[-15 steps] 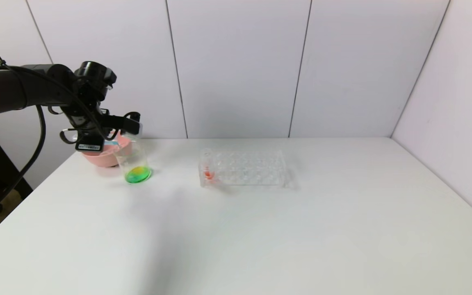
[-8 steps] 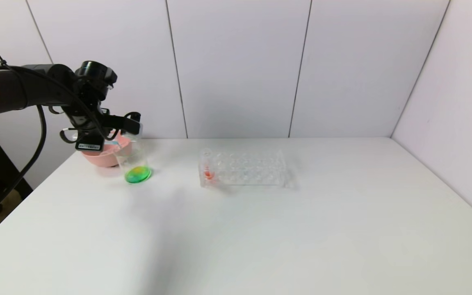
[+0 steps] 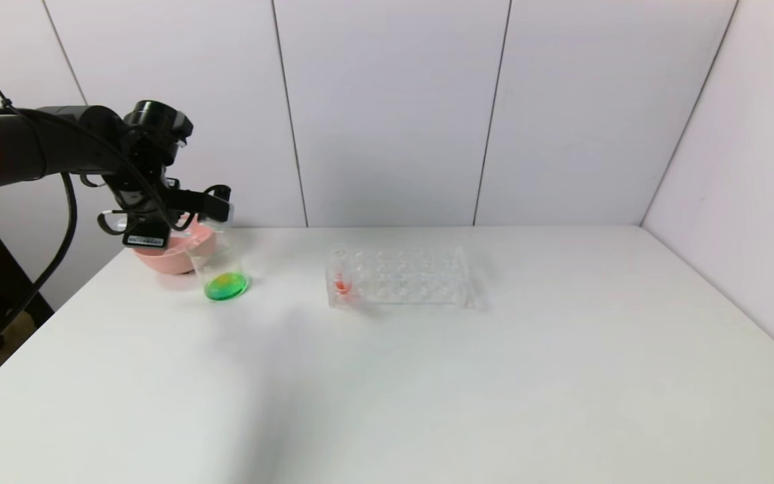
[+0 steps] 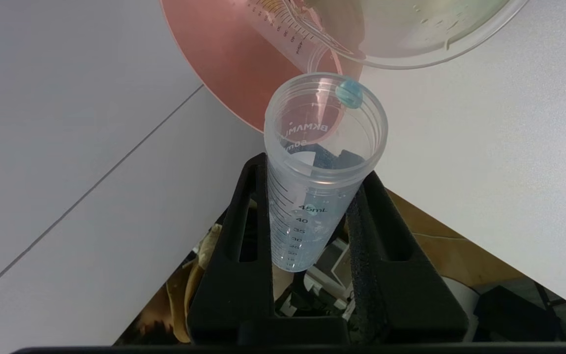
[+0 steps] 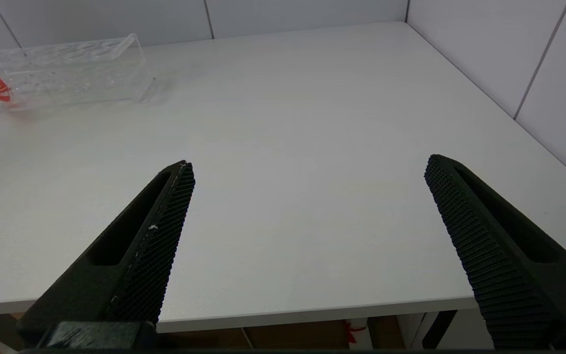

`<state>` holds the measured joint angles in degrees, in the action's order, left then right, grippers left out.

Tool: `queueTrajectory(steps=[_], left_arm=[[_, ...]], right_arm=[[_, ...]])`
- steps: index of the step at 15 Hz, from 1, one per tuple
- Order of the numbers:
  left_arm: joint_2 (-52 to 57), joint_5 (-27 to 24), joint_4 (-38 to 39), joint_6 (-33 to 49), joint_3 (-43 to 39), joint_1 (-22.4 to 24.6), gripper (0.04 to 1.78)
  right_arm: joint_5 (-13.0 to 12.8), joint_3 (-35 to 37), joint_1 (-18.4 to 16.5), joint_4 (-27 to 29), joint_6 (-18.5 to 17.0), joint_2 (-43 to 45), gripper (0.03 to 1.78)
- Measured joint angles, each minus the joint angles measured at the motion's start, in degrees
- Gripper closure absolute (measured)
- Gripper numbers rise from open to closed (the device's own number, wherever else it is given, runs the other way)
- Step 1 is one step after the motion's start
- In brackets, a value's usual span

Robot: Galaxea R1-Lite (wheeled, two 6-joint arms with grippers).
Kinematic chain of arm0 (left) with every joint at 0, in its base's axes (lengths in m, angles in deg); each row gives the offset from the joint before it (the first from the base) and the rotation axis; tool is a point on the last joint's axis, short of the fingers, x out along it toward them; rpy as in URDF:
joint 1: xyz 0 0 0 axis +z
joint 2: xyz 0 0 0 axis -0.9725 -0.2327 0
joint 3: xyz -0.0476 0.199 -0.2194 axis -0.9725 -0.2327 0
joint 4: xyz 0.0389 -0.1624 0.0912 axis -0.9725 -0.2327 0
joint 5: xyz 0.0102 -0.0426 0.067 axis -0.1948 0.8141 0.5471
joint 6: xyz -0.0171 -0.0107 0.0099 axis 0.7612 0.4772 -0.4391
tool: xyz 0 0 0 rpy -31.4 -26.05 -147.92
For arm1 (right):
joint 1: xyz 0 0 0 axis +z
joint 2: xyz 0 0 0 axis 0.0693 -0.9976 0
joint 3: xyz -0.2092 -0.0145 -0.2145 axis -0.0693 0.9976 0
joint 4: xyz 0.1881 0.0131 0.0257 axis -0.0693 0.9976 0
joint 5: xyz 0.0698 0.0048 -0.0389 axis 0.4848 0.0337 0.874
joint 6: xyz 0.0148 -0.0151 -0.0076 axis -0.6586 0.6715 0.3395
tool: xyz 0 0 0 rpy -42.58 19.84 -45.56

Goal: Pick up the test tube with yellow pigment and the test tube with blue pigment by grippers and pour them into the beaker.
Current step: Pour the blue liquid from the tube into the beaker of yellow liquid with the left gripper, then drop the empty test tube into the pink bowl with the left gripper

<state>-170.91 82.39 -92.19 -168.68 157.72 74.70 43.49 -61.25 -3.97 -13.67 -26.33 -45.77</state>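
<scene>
The left gripper (image 4: 312, 211) clamps the test tube with blue pigment (image 4: 319, 167), tipped above the beaker (image 3: 220, 265); the right gripper (image 5: 307, 196) is wide open.

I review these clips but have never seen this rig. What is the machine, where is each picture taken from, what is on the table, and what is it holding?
It is a two-armed robot. One picture comes from its head camera and one from each wrist. The left gripper is shut on a clear test tube with blue pigment, now nearly drained, tipped over the beaker by the pink bowl that holds another tube. The beaker beside the bowl contains green liquid. A clear tube rack on the white table holds a red-liquid tube. The right gripper is open, empty, low at the table's near edge.
</scene>
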Motion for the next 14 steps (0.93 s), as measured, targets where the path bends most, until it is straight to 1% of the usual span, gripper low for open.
queueTrajectory(steps=[4, 5, 7, 10, 12, 14], left_arm=[[0.5, -1.2, 0.3, 0.9, 0.0, 0.1, 1.37], [0.8, -2.3, 0.8, 2.1, 0.0, 0.3, 1.37], [1.6, -5.8, 1.0, 7.6, 0.0, 0.9, 1.37], [3.4, -15.5, 2.5, 21.7, 0.0, 2.4, 1.37], [4.3, -21.8, 5.7, 34.4, 0.0, 3.0, 1.37], [4.7, -25.7, 10.5, 48.2, -0.3, 3.6, 1.37]], right_arm=[[0.0, 0.0, 0.0, 0.0, 0.0, 0.0, 0.1], [0.0, 0.0, 0.0, 0.0, 0.0, 0.0, 0.1], [0.0, 0.0, 0.0, 0.0, 0.0, 0.0, 0.1], [0.0, 0.0, 0.0, 0.0, 0.0, 0.0, 0.1], [0.0, 0.0, 0.0, 0.0, 0.0, 0.0, 0.1], [0.0, 0.0, 0.0, 0.0, 0.0, 0.0, 0.1]])
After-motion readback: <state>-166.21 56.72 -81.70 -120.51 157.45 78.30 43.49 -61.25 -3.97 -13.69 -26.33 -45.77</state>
